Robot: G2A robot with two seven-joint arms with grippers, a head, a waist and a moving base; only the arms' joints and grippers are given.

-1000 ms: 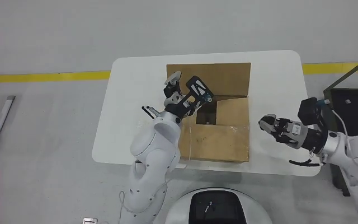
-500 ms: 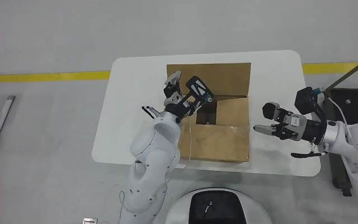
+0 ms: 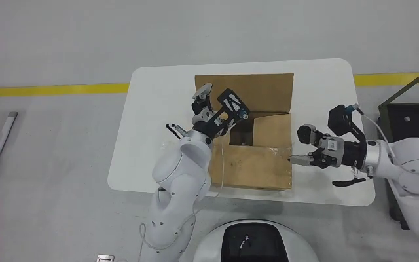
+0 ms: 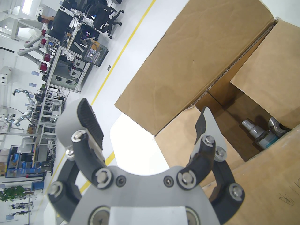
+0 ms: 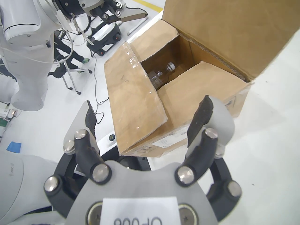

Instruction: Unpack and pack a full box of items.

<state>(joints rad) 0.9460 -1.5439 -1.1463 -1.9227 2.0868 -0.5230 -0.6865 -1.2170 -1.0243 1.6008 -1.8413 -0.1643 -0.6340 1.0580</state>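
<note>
Box on white table, flaps — partly hiding bottles

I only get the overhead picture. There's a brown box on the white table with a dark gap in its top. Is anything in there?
Observer: Yes. The left wrist view looks into the box, and a grey-capped bottle is lying inside.
Visitor: Just that one?
Observer: No. A silver-capped bottle lies right beside it, partly hidden by the cardboard edge.
Visitor: And the flap that's folded over the top, is it plain cardboard?
Observer: Not quite. In the right wrist view, shiny clear tape runs along that closed flap, at its edge by the gap.
</note>
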